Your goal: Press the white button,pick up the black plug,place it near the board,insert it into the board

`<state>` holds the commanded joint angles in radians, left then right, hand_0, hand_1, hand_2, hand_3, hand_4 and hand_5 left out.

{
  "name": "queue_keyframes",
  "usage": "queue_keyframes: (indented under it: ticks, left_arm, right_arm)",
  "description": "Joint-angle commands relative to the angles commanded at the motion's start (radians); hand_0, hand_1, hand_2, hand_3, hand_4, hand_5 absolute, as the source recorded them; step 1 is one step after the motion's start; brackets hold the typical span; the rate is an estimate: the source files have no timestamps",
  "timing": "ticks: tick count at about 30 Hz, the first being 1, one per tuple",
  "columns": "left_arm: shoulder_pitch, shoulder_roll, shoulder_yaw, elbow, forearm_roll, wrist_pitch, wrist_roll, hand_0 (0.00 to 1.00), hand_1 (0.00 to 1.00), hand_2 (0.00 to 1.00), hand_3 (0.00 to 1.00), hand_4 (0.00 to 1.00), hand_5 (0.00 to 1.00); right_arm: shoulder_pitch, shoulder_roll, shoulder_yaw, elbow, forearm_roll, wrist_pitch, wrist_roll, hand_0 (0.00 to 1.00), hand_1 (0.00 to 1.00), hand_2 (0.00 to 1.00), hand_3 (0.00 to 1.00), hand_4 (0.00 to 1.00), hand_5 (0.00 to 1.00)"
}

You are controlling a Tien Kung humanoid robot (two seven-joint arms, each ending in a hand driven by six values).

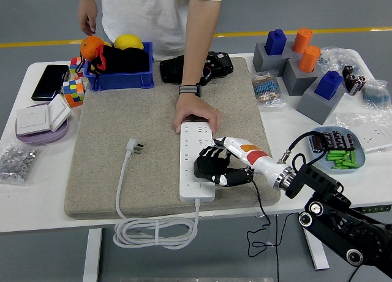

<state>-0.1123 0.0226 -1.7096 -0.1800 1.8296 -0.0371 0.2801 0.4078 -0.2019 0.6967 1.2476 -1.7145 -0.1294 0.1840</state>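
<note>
A white power strip lies lengthways on the grey felt mat. Its white button is near its front end. My right hand rests on the strip's right edge just above the button, fingers curled, holding a black plug whose thin black cord runs off the mat's front edge. A person's hand presses down on the strip's far end. A white plug on a white cable lies on the mat to the left. My left hand is out of view.
A blue bin with fruit, a Rubik's cube and a phone stand at the back left. Grey blocks with coloured pegs stand at the back right. A blue bowl of batteries sits right of my arm.
</note>
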Motion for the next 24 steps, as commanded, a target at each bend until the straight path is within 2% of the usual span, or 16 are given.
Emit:
queue_keyframes:
  ticks: [24]
  left_arm:
    - [0.001, -0.001, -0.001, 0.000, 0.000, 0.000, 0.000, 0.475, 0.499, 0.500, 0.585, 0.565, 0.269]
  right_arm:
    - [0.029, -0.006, -0.014, -0.026, -0.016, 0.004, 0.016, 0.341, 0.258, 0.284, 0.480, 0.731, 0.002]
